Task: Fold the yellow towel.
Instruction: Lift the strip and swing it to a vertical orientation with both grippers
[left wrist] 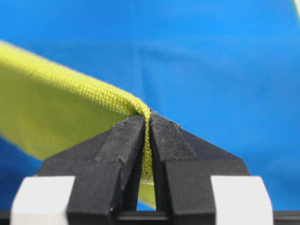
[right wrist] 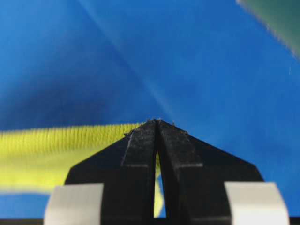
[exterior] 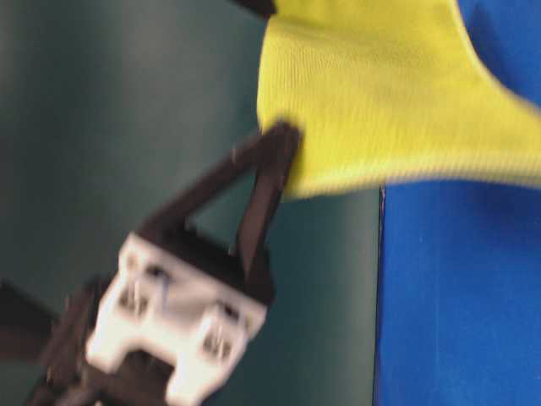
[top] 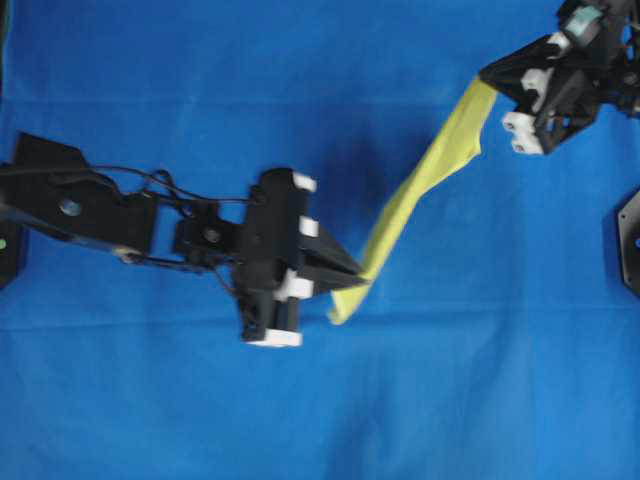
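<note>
The yellow towel (top: 425,185) hangs stretched in the air as a narrow band between both grippers, above the blue table cover (top: 150,400). My left gripper (top: 357,272) is shut on its lower left corner; the hem (left wrist: 147,140) is pinched between the black fingers (left wrist: 124,140). At the upper right, my right gripper (top: 490,78) is shut on the other end. In the right wrist view the towel (right wrist: 56,150) runs off to the left of the closed fingers (right wrist: 176,140). The table-level view shows the cloth (exterior: 380,93) up close with one gripper (exterior: 283,139) at its edge.
The blue cover fills the table. A black mount (top: 630,240) sits at the right edge and another dark base (top: 8,250) at the left edge. A dark green wall (exterior: 101,110) stands behind the table in the table-level view.
</note>
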Controlling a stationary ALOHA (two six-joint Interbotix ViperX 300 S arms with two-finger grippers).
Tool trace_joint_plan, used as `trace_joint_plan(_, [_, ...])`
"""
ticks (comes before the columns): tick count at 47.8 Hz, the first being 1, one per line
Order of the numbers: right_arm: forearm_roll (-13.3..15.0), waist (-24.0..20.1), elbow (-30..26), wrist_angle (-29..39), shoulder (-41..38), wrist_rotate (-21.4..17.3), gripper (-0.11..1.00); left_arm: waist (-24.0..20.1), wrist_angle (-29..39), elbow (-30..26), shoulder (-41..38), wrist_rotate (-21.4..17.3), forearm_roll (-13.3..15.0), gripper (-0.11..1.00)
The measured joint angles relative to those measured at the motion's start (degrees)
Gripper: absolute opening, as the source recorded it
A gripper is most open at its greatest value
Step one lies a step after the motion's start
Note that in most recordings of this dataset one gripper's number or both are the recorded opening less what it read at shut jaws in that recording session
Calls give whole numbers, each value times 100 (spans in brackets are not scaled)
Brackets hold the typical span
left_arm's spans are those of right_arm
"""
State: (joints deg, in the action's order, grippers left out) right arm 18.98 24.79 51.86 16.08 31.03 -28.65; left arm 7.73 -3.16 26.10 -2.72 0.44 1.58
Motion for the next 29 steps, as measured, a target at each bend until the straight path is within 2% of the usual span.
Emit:
trace_joint_plan(6, [193,35,-308,-44,-308,0,1,88,-26,-580,-545,-9,9,3])
trace_joint_plan(13, [290,79,-536,-88,-606,0,1,149,18,-1028,-914,-35,9,3])
trace_joint_plan(29, [352,105,-580,-123,-633,0,1,193,44,-1389,-1107,-44,9,3])
